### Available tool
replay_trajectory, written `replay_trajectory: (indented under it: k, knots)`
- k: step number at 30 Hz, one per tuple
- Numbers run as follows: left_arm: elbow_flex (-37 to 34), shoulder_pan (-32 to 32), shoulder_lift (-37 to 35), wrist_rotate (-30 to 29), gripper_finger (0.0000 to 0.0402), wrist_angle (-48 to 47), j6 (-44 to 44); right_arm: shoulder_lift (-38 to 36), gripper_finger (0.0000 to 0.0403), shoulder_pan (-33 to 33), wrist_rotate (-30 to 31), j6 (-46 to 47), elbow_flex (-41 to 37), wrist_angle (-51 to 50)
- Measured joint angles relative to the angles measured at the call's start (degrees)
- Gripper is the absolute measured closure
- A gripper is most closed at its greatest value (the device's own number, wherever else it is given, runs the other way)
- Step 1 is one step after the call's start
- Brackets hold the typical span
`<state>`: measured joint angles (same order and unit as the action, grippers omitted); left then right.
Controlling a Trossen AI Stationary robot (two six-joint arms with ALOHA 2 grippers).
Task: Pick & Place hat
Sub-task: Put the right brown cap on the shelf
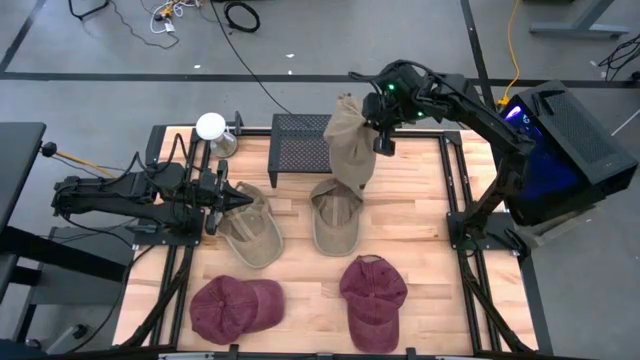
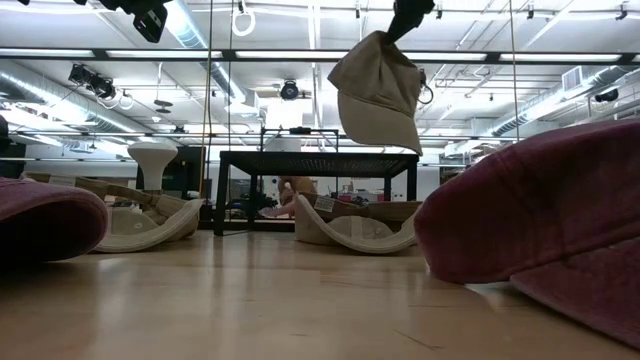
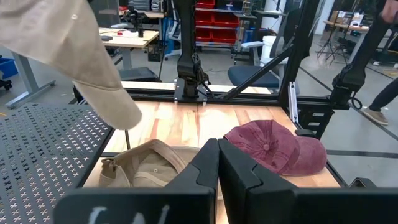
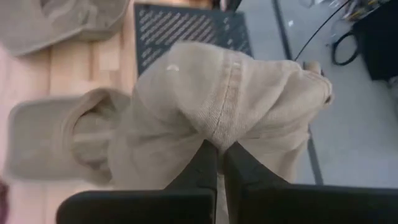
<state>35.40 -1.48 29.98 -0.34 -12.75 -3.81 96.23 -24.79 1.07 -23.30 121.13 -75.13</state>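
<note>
High: beige fabric cap [image 1: 350, 145] is pinched by right gripper [image 1: 379, 122], held above black mesh rack [image 1: 300, 142].
Low: cap hangs clear of wooden table [image 2: 250, 300].
L wrist: left gripper [image 3: 218, 163] is clenched, empty, over tabletop.

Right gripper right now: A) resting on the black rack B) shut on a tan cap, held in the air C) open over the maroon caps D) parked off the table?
B: the right gripper is pinched shut on the tan cap, which hangs clear of the table near the black rack.
</note>
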Motion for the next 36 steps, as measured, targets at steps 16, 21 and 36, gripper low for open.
replay_trajectory:
  k: [16, 21, 36]
  knots:
    - [0.0, 0.0, 0.0, 0.0, 0.0387, 0.0, 0.0, 1.7, 0.0403, -1.2, -3.7, 7.1, 0.0, 6.8]
    - [0.0, 0.0, 0.0, 0.0, 0.0387, 0.0, 0.0, 2.1, 0.0403, -3.1, -3.5, 11.4, 0.0, 7.9]
    - [0.0, 0.0, 0.0, 0.0, 0.0387, 0.0, 0.0, 5.6, 0.0403, -4.3, -1.6, 7.1, 0.0, 7.9]
